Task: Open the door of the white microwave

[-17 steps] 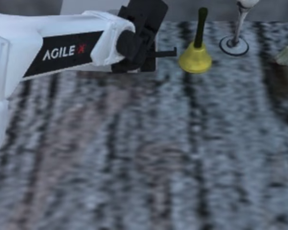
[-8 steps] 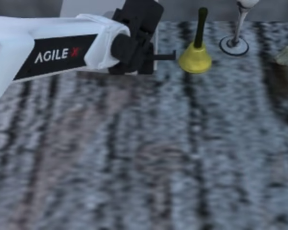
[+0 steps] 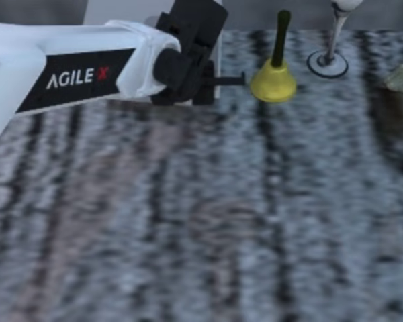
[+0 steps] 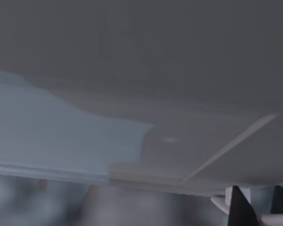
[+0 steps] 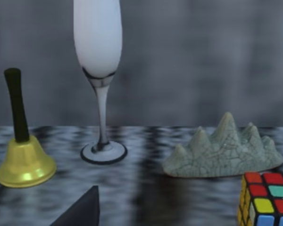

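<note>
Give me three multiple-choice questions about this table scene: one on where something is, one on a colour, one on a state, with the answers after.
1. Where is the left gripper?
A. At the boxy white microwave, far left of the grey streaked table
B. Over the right side
C. Parked at the near edge

2. What colour is the handle of the shiny yellow hand bell?
A. Red
B. Black
C. White

3. How is the tall stemmed glass with a white bowl standing?
A. On its side
B. Upside down
C. Upright on its foot

Answers:
1 A: the top view shows the black gripper right at the microwave.
2 B: a black stick rises from the yellow dome.
3 C: its round foot sits flat, with the bowl above.
</note>
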`<control>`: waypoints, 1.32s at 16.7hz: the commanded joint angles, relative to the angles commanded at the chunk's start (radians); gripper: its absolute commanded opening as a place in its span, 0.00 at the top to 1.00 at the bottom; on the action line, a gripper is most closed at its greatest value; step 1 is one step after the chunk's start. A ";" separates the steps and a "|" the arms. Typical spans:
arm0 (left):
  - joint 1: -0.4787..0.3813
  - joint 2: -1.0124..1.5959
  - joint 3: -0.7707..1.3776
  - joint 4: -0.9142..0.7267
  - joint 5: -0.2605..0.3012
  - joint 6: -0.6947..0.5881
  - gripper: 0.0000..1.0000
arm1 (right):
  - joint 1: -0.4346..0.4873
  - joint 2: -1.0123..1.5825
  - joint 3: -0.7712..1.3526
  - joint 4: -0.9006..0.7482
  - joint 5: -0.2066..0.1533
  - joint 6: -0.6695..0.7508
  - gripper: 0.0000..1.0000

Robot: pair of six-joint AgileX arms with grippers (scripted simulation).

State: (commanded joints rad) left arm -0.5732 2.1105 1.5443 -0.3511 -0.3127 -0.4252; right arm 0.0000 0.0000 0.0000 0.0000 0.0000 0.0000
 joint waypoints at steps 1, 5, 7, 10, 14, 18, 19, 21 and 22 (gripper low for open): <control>0.000 0.000 0.000 0.000 0.000 0.000 1.00 | 0.000 0.000 0.000 0.000 0.000 0.000 0.00; 0.000 0.000 0.000 0.000 0.000 0.000 1.00 | 0.000 0.000 0.000 0.000 0.000 0.000 0.00; 0.000 0.000 0.000 0.000 0.000 0.000 1.00 | 0.000 0.000 0.000 0.000 0.000 0.000 0.00; 0.000 0.000 0.000 0.000 0.000 0.000 1.00 | 0.000 0.000 0.000 0.000 0.000 0.000 0.00; 0.000 0.000 0.000 0.000 0.000 0.000 1.00 | 0.000 0.000 0.000 0.000 0.000 0.000 0.00; 0.000 0.000 0.000 0.000 0.000 0.000 1.00 | 0.000 0.000 0.000 0.000 0.000 0.000 0.00; -0.008 0.004 0.002 0.001 0.006 -0.004 1.00 | 0.000 0.000 0.000 0.000 0.000 0.000 0.00; -0.005 -0.001 -0.010 0.004 0.011 0.005 1.00 | 0.000 0.000 0.000 0.000 0.000 0.000 0.00; -0.003 -0.008 -0.021 0.010 0.016 0.014 1.00 | 0.000 0.000 0.000 0.000 0.000 0.000 0.00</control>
State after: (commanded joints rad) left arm -0.5767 2.1028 1.5232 -0.3414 -0.2969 -0.4115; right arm 0.0000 0.0000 0.0000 0.0000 0.0000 0.0000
